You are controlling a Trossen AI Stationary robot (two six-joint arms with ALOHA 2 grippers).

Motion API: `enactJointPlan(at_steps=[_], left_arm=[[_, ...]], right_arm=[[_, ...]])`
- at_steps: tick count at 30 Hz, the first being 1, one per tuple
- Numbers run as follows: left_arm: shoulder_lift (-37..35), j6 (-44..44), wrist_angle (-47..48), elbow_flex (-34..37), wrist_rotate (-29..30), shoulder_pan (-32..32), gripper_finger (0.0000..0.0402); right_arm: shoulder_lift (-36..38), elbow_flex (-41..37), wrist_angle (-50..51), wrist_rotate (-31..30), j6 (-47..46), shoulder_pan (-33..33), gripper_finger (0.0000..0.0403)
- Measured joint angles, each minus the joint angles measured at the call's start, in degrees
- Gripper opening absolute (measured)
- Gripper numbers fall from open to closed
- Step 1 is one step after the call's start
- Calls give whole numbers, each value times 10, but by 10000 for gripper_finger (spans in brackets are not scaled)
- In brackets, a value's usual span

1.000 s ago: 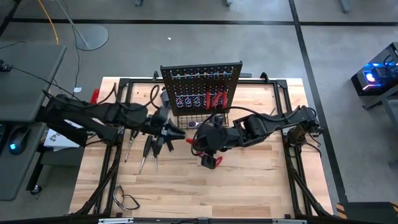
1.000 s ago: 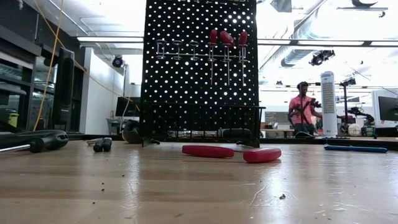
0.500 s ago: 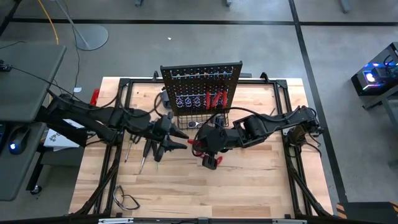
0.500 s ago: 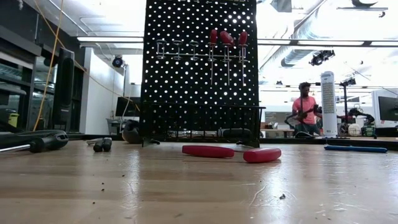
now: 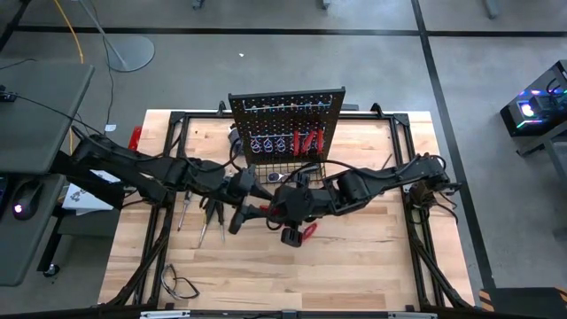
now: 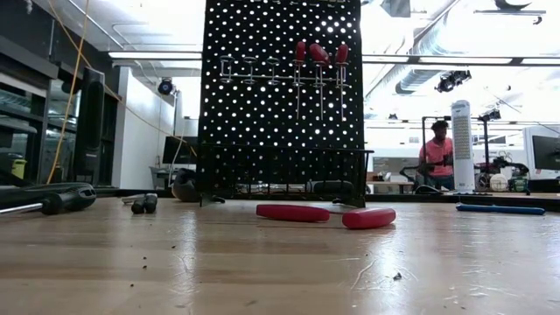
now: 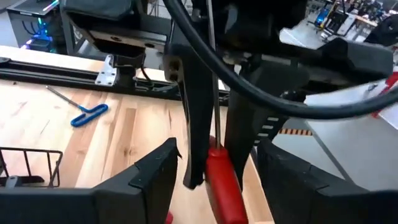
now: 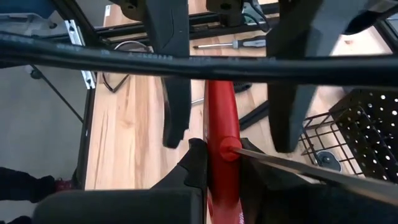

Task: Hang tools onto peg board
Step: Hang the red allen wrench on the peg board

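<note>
My right gripper (image 8: 214, 163) is clamped on a red-handled screwdriver (image 8: 222, 124), holding it mid-table for a handover. My left gripper (image 7: 214, 165) has its fingers spread either side of the handle, ready to take it toward the peg board (image 5: 286, 124).

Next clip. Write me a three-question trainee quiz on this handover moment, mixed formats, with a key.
1. True or false: the right gripper is shut on the red-handled screwdriver.
2. Multiple choice: how do the left gripper's fingers stand? A) clamped on the red handle B) open on either side of it C) inside the wire basket
3. Short answer: what hangs on the peg board at upper right in the low view?

Key:
1. True.
2. B.
3. Three red-handled screwdrivers.
</note>
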State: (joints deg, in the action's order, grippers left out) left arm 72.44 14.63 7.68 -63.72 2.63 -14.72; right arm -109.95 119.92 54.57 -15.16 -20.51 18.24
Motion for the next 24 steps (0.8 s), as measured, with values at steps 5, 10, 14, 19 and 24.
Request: enactJointPlan(at_steps=[5, 10, 14, 19, 24], left_arm=[[-4, -3, 22, 0, 1, -5, 175], [-7, -3, 27, 0, 2, -8, 157], [-7, -10, 10, 0, 16, -8, 145], [-7, -13, 14, 0, 29, -7, 88], [-7, -14, 19, 0, 31, -7, 38]], right_arm=[[2, 0, 0, -32, 0, 2, 33], [9, 0, 0, -39, -1, 2, 33], [9, 0, 1, -37, 0, 1, 33], [9, 0, 0, -43, 1, 1, 33], [9, 0, 0, -43, 6, 1, 33]])
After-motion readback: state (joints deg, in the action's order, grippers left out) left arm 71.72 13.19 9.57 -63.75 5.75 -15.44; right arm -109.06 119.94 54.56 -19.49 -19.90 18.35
